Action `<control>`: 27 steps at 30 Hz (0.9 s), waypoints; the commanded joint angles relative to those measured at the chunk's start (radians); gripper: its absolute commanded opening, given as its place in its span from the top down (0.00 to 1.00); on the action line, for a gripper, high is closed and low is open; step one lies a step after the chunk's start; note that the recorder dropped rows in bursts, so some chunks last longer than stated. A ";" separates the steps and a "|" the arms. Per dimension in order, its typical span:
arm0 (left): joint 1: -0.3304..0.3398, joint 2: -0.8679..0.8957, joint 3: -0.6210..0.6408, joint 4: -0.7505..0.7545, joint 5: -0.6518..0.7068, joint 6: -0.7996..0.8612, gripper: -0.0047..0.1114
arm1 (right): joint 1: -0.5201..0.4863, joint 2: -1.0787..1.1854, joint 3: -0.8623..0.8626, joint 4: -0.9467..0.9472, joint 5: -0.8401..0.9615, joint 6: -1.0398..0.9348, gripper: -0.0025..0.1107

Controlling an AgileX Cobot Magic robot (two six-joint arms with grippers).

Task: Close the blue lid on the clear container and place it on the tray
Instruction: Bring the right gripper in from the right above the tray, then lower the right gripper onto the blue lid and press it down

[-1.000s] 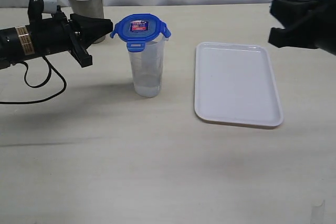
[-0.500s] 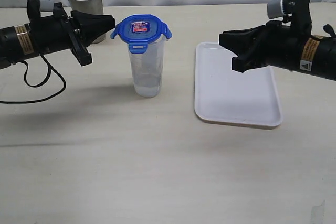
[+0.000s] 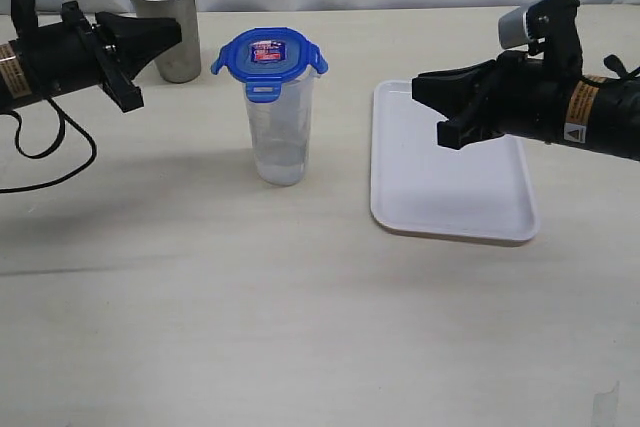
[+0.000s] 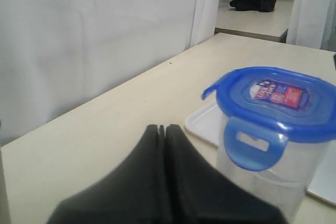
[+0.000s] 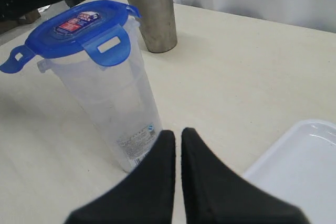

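The clear container (image 3: 280, 132) stands upright on the table, left of the tray (image 3: 450, 162). The blue lid (image 3: 268, 55) rests on its rim with its flaps sticking outward. The same lid (image 4: 275, 98) and container (image 4: 273, 182) show in the left wrist view, and the lid (image 5: 79, 27) and container (image 5: 113, 106) in the right wrist view. My left gripper (image 3: 172, 32) is shut and empty, off to the lid's left. Over the tray's left edge, my right gripper (image 3: 425, 87) points at the container, shut and empty. Both grippers, left (image 4: 161, 128) and right (image 5: 177, 132), show their fingers pressed together.
A grey metal cup (image 3: 163, 17) stands at the back left, just behind my left gripper, and it shows as the metal cup (image 5: 149, 9) beyond the container in the right wrist view. A black cable (image 3: 45, 157) loops on the table under the left arm.
My left gripper has pulled back to the left, away from the lid. The right arm swung in from the right edge and now hovers over the tray's left side.
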 commanded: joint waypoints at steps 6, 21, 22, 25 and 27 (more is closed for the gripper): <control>-0.050 -0.001 -0.007 0.049 -0.009 0.029 0.96 | -0.001 0.001 -0.003 -0.005 0.006 -0.004 0.94; -0.108 -0.001 -0.007 0.006 -0.009 0.084 0.96 | -0.001 0.001 -0.003 -0.004 0.021 -0.004 0.94; -0.112 -0.001 -0.007 0.003 -0.009 0.084 0.96 | -0.001 0.001 -0.003 -0.004 0.021 -0.004 0.94; -0.112 -0.001 -0.007 -0.008 -0.009 0.093 0.96 | -0.001 0.001 -0.003 -0.004 0.021 -0.004 0.94; -0.112 -0.001 -0.007 -0.014 -0.009 0.096 0.96 | -0.001 0.001 -0.003 -0.004 0.021 -0.004 0.94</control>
